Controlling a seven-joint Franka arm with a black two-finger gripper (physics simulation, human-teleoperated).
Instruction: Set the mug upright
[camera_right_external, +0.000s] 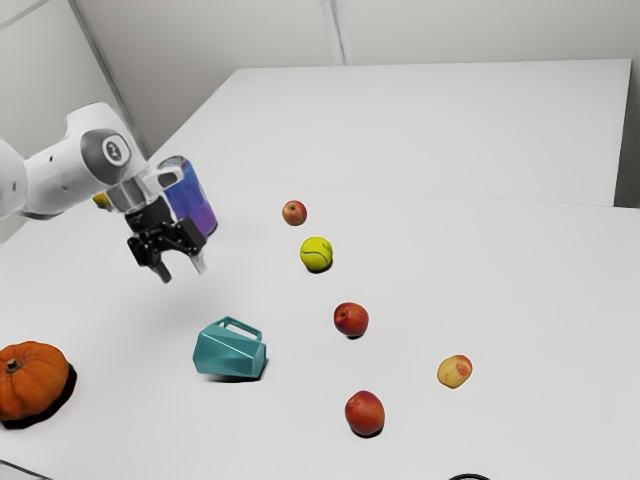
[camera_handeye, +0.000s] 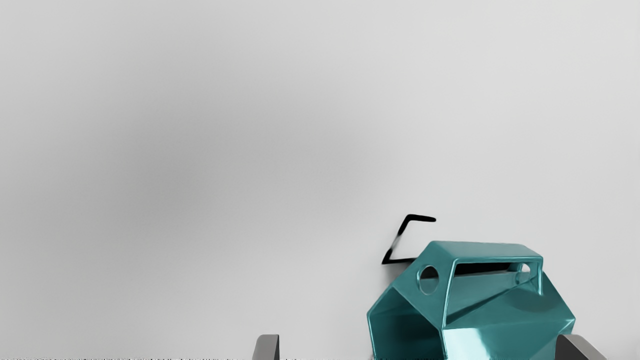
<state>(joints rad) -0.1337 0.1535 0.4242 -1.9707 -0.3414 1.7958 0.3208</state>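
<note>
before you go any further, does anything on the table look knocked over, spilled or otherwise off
Yes: the teal mug is lying on its side on the table, its handle uppermost, where a mug would normally stand on its base. I see no spill around it.

The table (camera_right_external: 520, 290) is bearing one teal mug (camera_right_external: 230, 354), one orange pumpkin (camera_right_external: 34, 382), one blue-and-purple can (camera_right_external: 195, 200), one tennis ball (camera_right_external: 317, 253), three reddish round fruits (camera_right_external: 351, 319) and one yellow-and-red fruit (camera_right_external: 455, 371). One yellow object (camera_right_external: 101, 201) and one dark curved edge (camera_right_external: 469, 477), both too hidden to identify, are also appearing.
</note>
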